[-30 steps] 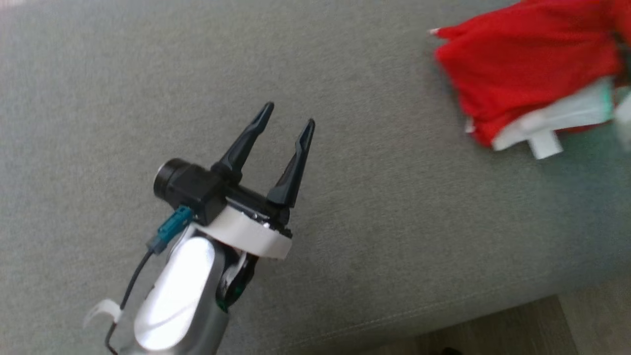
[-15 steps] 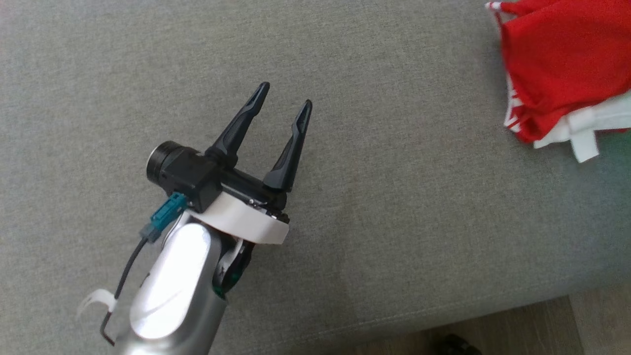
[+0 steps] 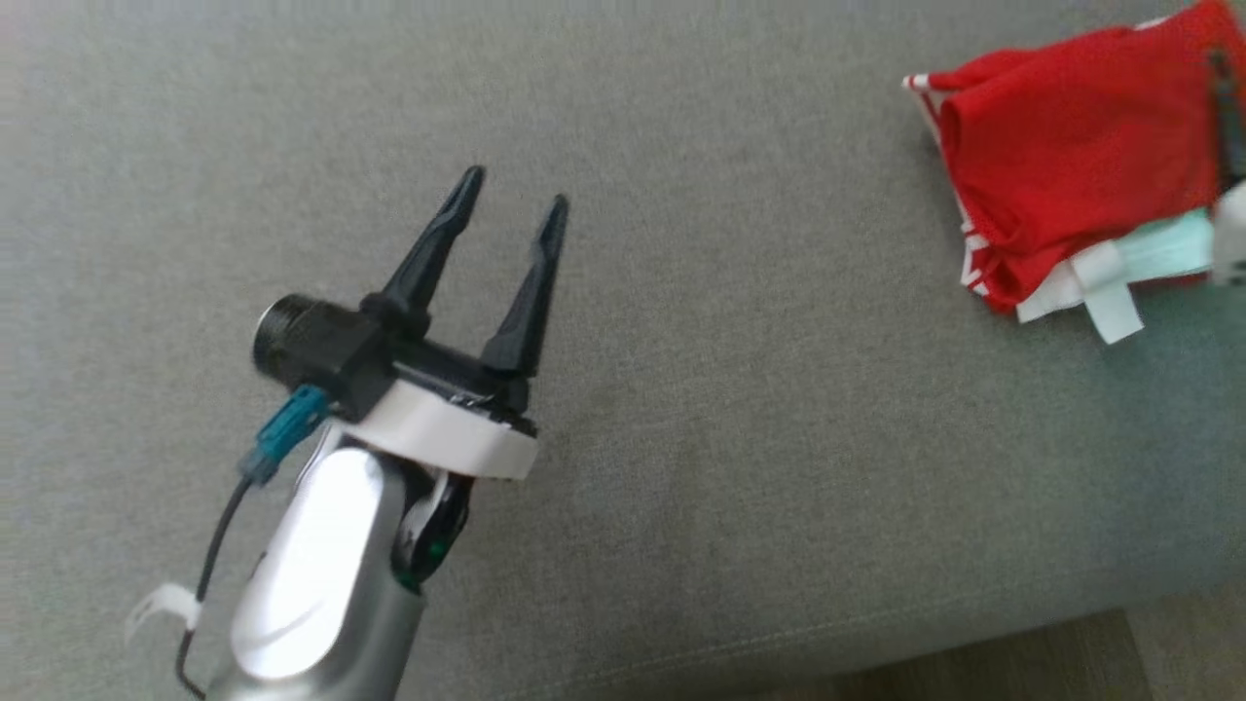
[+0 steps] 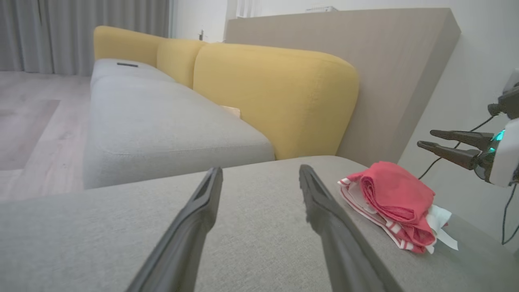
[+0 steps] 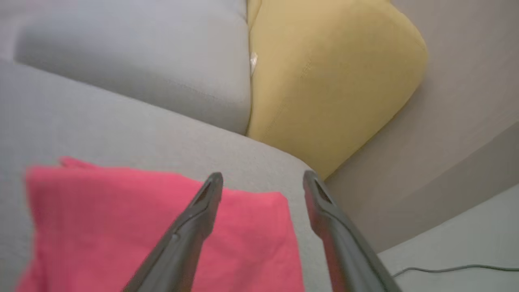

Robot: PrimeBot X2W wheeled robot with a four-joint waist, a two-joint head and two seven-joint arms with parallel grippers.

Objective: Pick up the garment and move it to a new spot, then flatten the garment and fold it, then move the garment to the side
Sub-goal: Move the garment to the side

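Note:
The garment (image 3: 1071, 166) is a red folded bundle with white striped trim and a white label, lying on the grey sofa cushion (image 3: 779, 389) at the far right of the head view. It also shows in the left wrist view as the garment (image 4: 397, 194). My left gripper (image 3: 514, 190) hovers open and empty over bare cushion, well to the garment's left; its fingers frame empty fabric as left gripper (image 4: 260, 169). My right gripper (image 5: 262, 175) stands open just above the garment (image 5: 121, 215), nothing between its fingers. It appears as right gripper (image 4: 425, 138) above the bundle.
A yellow backrest cushion (image 4: 275, 93) rises behind the seat, with a beige panel (image 4: 385, 61) beside it. Another grey seat (image 4: 162, 121) runs further off. The cushion's front edge and wooden floor (image 3: 973, 672) lie at the lower right. A cable (image 5: 446, 268) hangs against the pale wall.
The head view has swung, so the whole picture has shifted. The garment, blurred a second ago, now lies still on the cushion. My left gripper stays open.

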